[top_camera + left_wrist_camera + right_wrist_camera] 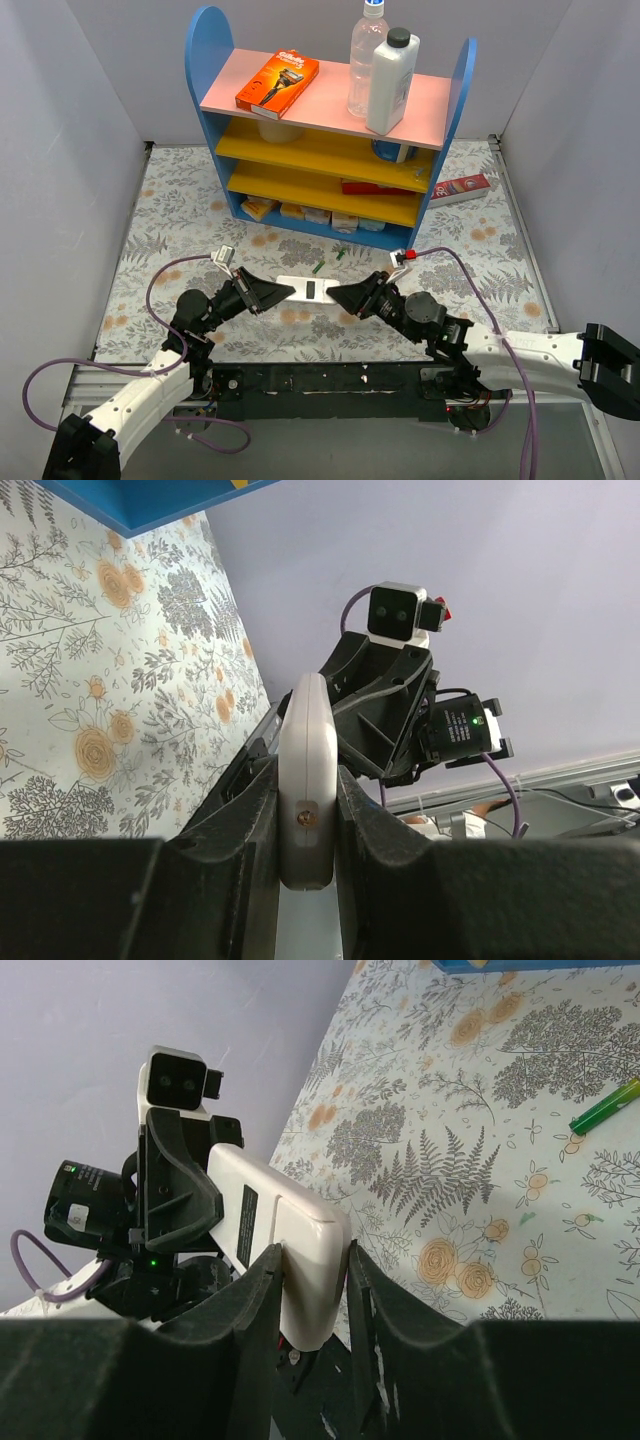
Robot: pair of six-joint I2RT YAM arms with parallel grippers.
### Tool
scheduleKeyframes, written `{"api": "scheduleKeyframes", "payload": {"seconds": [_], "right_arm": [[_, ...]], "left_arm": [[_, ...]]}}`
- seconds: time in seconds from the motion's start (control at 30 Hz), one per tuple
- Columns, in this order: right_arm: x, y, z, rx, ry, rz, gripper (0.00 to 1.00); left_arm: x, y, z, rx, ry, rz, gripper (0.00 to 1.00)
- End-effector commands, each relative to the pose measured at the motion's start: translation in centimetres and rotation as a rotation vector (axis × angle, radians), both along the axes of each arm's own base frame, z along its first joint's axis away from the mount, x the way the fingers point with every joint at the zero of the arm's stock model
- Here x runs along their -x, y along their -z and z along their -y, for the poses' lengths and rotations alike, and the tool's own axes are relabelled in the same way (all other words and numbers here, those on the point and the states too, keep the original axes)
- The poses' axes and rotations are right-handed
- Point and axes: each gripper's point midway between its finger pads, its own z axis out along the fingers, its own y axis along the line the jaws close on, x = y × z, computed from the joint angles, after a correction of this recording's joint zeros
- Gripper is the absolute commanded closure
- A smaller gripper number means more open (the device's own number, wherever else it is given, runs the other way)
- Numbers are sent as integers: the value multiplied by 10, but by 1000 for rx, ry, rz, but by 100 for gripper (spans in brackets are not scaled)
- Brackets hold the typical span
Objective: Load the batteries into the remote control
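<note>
The remote control (312, 289) is a slim white bar with its plain back and small grey window facing up, held well above the flowered table between both grippers. My left gripper (288, 291) is shut on its left end; in the left wrist view the remote (305, 740) stands edge-on between the pads (305, 776). My right gripper (336, 295) is closing on its right end, and the right wrist view shows the remote (270, 1222) between the fingers. Two dark-green batteries (318, 267) (341, 253) lie on the table just beyond the remote; one shows in the right wrist view (605, 1108).
A blue shelf unit (206, 60) with yellow shelves stands at the back, with an orange razor carton (278, 82) and two bottles (380, 70) on top. A red-and-white carton (460, 187) lies at its right foot. Grey walls close both sides.
</note>
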Motion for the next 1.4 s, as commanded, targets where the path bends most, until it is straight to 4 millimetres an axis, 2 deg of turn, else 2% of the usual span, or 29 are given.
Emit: {"api": "scheduleKeyframes", "payload": {"seconds": [0.0,0.23,0.43,0.57,0.73,0.83,0.97,1.0,1.03,1.17,1.27,1.37], "right_arm": [[-8,37,19,137,67,-2,81],[-8,33,26,116,88,11,82],[-12,33,33,106,118,19,86],[-13,35,35,83,125,14,91],[-15,48,41,97,147,-7,98],[-19,57,49,102,176,-34,99],[-23,81,60,111,184,-90,99],[-23,88,62,122,179,-109,99],[-24,85,60,90,162,-114,99],[-26,96,57,120,133,-140,99],[-27,100,52,119,108,-161,99],[-27,114,53,128,102,-219,99]], "left_arm": [[13,48,-6,12,3,-122,100],[3,67,-9,-75,-53,-157,100],[-6,99,-13,-216,-98,-207,100],[-5,105,-9,-232,-73,-230,100],[-6,113,-8,-254,-85,-245,100],[-12,112,-12,-268,-127,-236,100],[-19,96,-17,-253,-180,-178,100],[-20,86,-19,-238,-194,-146,100],[-21,81,-21,-232,-207,-129,100],[-22,58,-24,-202,-235,-41,100],[-20,50,-25,-189,-234,-5,100],[-19,50,-24,-181,-226,-2,100]]}}
